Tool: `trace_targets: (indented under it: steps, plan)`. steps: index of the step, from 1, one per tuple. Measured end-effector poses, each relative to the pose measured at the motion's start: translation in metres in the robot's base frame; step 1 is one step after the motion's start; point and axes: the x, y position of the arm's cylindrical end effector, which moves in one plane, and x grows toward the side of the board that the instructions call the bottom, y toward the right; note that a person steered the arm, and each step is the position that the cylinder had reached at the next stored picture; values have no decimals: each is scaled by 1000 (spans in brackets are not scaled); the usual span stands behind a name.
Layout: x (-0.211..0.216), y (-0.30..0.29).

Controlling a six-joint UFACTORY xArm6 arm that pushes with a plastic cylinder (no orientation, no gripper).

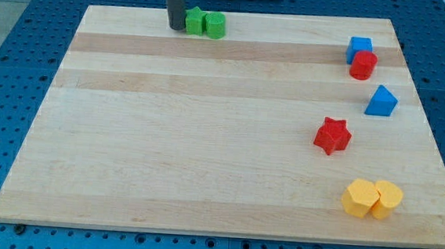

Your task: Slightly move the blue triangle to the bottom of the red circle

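The blue triangle [381, 101] lies near the board's right edge, a short way below and to the right of the red circle [362, 65]. The red circle touches a blue cube-like block [359, 48] just above it. My tip [173, 26] is at the view's top left of centre, right against the left side of a green block [194, 20], far to the left of the blue triangle.
A second green block [214, 26] touches the first on its right. A red star [332, 135] lies below and left of the blue triangle. Two yellow blocks [359, 198] [387, 199] sit together at the bottom right. The wooden board [206, 139] rests on a blue pegboard.
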Motion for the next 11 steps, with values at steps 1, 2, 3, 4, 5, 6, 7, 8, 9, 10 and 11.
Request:
trace_targets:
  steps: [1, 2, 3, 4, 5, 6, 7, 8, 9, 10, 11]
  plan:
    - [22, -10]
    - [65, -18]
    - [82, -18]
    - [85, -18]
    - [85, -18]
    - [108, -16]
    - [126, 7]
    - [126, 53]
    - [131, 116]
    - [131, 172]
    - [133, 222]
